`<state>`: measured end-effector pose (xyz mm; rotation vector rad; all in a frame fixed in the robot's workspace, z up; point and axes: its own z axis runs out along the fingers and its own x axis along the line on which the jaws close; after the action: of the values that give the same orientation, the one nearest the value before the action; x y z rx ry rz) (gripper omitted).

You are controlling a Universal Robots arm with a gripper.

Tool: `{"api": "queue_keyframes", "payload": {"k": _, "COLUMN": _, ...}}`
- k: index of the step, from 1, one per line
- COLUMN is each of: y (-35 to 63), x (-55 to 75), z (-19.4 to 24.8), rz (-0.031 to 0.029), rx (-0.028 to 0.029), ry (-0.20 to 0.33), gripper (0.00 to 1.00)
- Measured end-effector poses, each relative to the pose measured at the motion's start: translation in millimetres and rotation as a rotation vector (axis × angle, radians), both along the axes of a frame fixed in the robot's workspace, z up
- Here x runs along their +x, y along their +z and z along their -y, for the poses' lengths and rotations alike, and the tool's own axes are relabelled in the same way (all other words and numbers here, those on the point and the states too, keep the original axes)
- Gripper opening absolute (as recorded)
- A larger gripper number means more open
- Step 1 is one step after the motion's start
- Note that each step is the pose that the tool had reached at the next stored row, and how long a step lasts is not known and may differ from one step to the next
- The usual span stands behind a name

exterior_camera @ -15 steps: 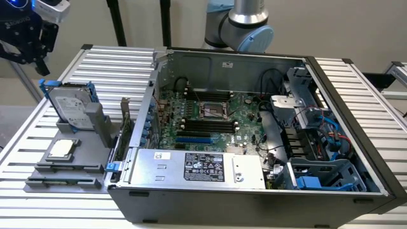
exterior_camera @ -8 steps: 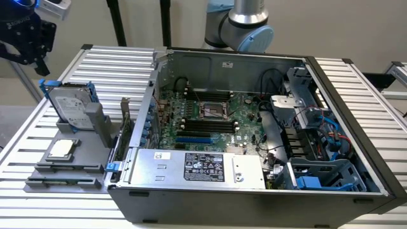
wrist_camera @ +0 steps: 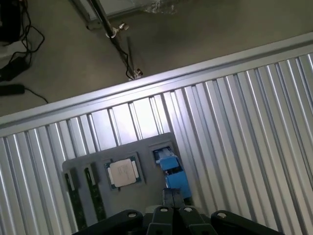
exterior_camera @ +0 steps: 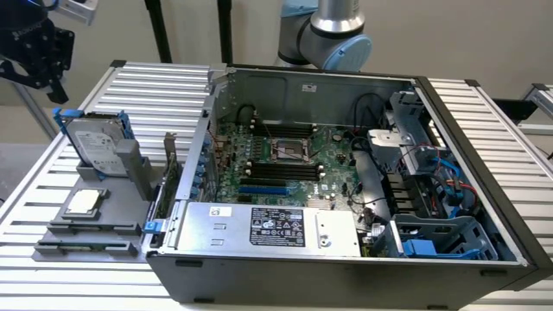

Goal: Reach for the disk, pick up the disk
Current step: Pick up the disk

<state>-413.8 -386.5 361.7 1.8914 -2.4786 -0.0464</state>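
1. A ribbed metal desk (exterior_camera: 484,123) stood over a grey floor (wrist_camera: 205,34), where black cables (wrist_camera: 19,54) lay.
2. An open computer case (exterior_camera: 285,272) sat on the desk, with the base of the arm (exterior_camera: 333,29) rising behind it.
3. At the exterior view's left of the case lay a grey holder (exterior_camera: 129,165).
4. The disk (exterior_camera: 90,146) stood upright on its edge in that holder, its white label showing and its blue bracket (exterior_camera: 61,120) framing it.
5. In front of the disk, on the same holder, lay 1 square silver chip (exterior_camera: 84,202) on its tray.
6. In front of the chip lay 2 memory sticks (exterior_camera: 90,228), side by side and flat.
7. The jaws were pressed together and held nothing.
8. In the exterior view they hung above the disk and toward that view's left, clear of it and of the holder.
9. In the wrist view the disk showed edge-on from above as a blue strip, with the closed tips seen just beside it.
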Motion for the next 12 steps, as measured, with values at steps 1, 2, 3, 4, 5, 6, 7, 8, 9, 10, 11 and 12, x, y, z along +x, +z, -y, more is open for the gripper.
{"api": "queue_keyframes", "payload": {"k": 1, "y": -0.3, "x": 0.3, "z": 0.0, "rz": 0.0000, "rx": 0.0000, "ry": 0.008, "gripper": 0.11}}
{"api": "queue_keyframes", "payload": {"k": 2, "y": -0.8, "x": 0.6, "z": -0.1, "rz": 0.0000, "rx": 0.0001, "ry": 0.016, "gripper": 0.11}}
{"api": "queue_keyframes", "payload": {"k": 3, "y": -1.6, "x": 0.8, "z": -0.3, "rz": 0.0001, "rx": 0.0001, "ry": 0.023, "gripper": 0.11}}
{"api": "queue_keyframes", "payload": {"k": 4, "y": -2.4, "x": 0.9, "z": -0.5, "rz": 0.0001, "rx": 0.0001, "ry": 0.031, "gripper": 0.11}}
{"api": "queue_keyframes", "payload": {"k": 5, "y": -3.3, "x": 0.9, "z": -0.9, "rz": 0.0000, "rx": 0.0000, "ry": 0.039, "gripper": 0.11}}
{"api": "queue_keyframes", "payload": {"k": 6, "y": -4.3, "x": 0.9, "z": -1.5, "rz": 0.0001, "rx": 0.0000, "ry": 0.047, "gripper": 0.11}}
{"api": "queue_keyframes", "payload": {"k": 7, "y": -5.2, "x": 0.9, "z": -2.1, "rz": 0.0002, "rx": 0.0000, "ry": 0.056, "gripper": 0.11}}
{"api": "queue_keyframes", "payload": {"k": 8, "y": -5.9, "x": 0.9, "z": -2.9, "rz": 0.0002, "rx": -0.0001, "ry": 0.065, "gripper": 0.11}}
{"api": "queue_keyframes", "payload": {"k": 9, "y": -6.6, "x": 0.9, "z": -3.7, "rz": 0.0003, "rx": 0.0000, "ry": 0.073, "gripper": 0.11}}
{"api": "queue_keyframes", "payload": {"k": 10, "y": -7.0, "x": 0.9, "z": -4.5, "rz": 0.0005, "rx": 0.0000, "ry": 0.081, "gripper": 0.11}}
{"api": "queue_keyframes", "payload": {"k": 11, "y": -7.3, "x": 0.9, "z": -5.1, "rz": 0.0007, "rx": 0.0000, "ry": 0.090, "gripper": 0.11}}
{"api": "queue_keyframes", "payload": {"k": 12, "y": -7.5, "x": 0.9, "z": -5.6, "rz": 0.0010, "rx": 0.0001, "ry": 0.101, "gripper": 0.11}}
